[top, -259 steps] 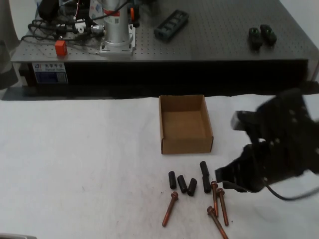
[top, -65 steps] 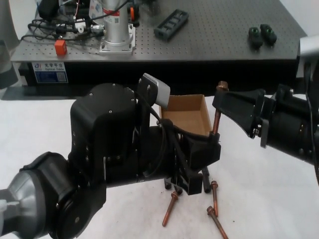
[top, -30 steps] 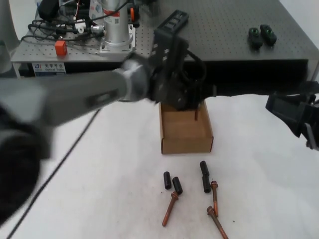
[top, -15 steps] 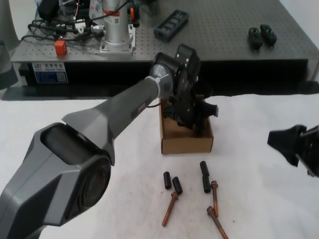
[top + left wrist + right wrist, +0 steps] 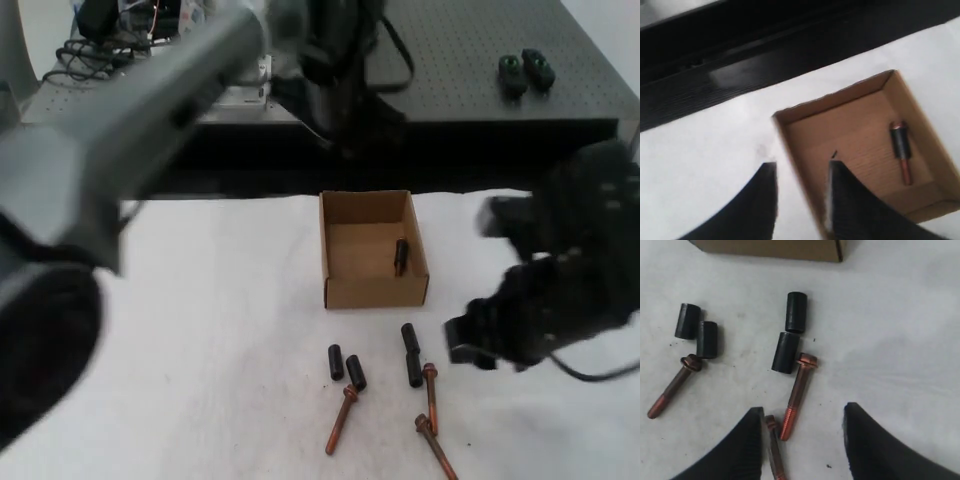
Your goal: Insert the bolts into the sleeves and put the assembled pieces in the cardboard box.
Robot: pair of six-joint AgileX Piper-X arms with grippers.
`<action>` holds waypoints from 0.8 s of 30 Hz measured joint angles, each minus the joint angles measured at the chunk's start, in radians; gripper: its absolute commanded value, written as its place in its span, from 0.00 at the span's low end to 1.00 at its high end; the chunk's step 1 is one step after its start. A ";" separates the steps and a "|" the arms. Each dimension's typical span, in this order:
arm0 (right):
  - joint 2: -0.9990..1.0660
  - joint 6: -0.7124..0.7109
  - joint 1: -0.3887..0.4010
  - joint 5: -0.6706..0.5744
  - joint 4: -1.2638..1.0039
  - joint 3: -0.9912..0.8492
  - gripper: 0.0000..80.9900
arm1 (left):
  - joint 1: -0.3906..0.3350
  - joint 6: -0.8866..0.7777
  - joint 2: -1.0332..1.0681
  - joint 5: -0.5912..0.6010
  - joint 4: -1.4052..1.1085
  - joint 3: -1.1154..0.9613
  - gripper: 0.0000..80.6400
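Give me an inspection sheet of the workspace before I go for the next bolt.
Surface: white cloth, flat, a few dark specks near the bolts.
Job's things: cardboard box holds one assembled piece; four loose sleeves and three loose bolts lie on the cloth in front of it.
Clutter: two small black parts on the perforated bench.
Grippers: left gripper open, over one wall of the box; right gripper open, above the loose bolts.
Cables: bundle at that bench's left end.
Surroundings: the bench stands behind the cloth.
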 measured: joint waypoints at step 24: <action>0.354 0.000 0.059 0.067 0.067 -0.165 0.15 | 0.022 0.000 -0.474 0.129 -0.275 0.847 0.31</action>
